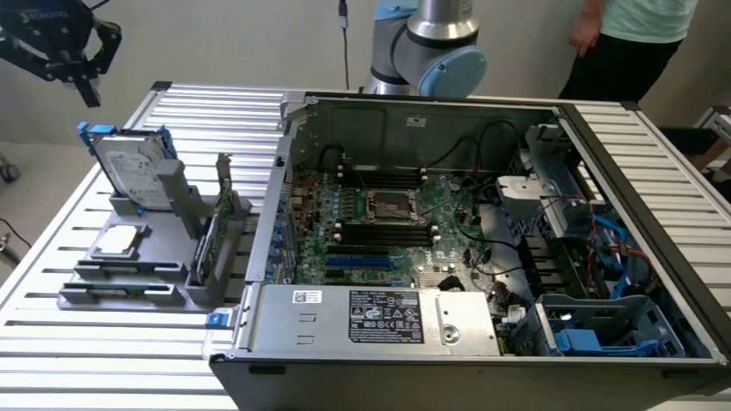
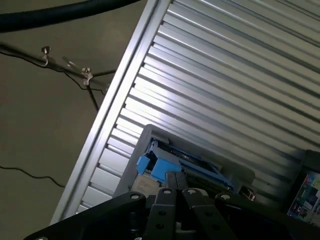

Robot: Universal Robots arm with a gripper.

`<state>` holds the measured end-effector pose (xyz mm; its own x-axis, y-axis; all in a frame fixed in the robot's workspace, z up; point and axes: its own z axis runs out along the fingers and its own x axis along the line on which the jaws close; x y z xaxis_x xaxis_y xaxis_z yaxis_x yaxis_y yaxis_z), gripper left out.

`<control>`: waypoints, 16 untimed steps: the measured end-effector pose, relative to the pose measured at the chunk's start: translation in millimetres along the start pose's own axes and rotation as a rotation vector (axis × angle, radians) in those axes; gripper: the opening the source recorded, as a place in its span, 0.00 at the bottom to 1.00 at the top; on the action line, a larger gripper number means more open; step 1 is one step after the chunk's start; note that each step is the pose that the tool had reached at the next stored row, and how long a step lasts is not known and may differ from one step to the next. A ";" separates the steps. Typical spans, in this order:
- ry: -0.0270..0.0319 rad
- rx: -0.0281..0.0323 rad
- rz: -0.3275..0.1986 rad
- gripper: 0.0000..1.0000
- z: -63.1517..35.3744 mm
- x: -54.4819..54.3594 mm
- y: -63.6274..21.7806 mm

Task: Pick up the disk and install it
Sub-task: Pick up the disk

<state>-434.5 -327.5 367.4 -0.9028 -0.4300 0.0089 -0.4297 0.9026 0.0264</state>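
The gripper (image 1: 87, 92) hangs in the air above the table, and its two fingers (image 2: 172, 192) are pressed together with nothing between them. The disk (image 1: 128, 167) is below the fingertips, well apart from them, and a little toward the exterior view's right of them. It stands on its edge, leaning slightly, in a grey holder (image 1: 171, 201) on the slatted aluminium table (image 1: 68, 342). Its white label faces outward, and its blue carrier (image 1: 85, 133) shows at the upper corners. In the wrist view the blue top edge of the disk (image 2: 160, 165) lies just beyond the closed fingertips, without touching them.

Lower on the same holder, farther from the fingers than the disk, a small square silver chip (image 1: 120, 241) lies flat. A thin green circuit card (image 1: 211, 235) stands on its edge beside it. Beyond the card, far from the fingers, is the open computer case (image 1: 457, 120) with its motherboard (image 1: 389, 223) uncovered. A person (image 1: 634, 43) stands behind the case.
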 end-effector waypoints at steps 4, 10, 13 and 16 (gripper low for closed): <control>0.0019 0.0007 -0.072 0.11 1.2 0.0 -0.1; 0.0048 0.0016 -0.182 0.11 3.2 0.0 -0.1; 0.0062 0.0021 -0.237 0.11 4.2 0.0 -0.1; 0.0077 0.0026 -0.290 0.11 5.1 0.0 -0.2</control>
<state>-434.5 -327.5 362.3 -0.7417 -0.6706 0.0089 -0.6703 0.7417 0.0263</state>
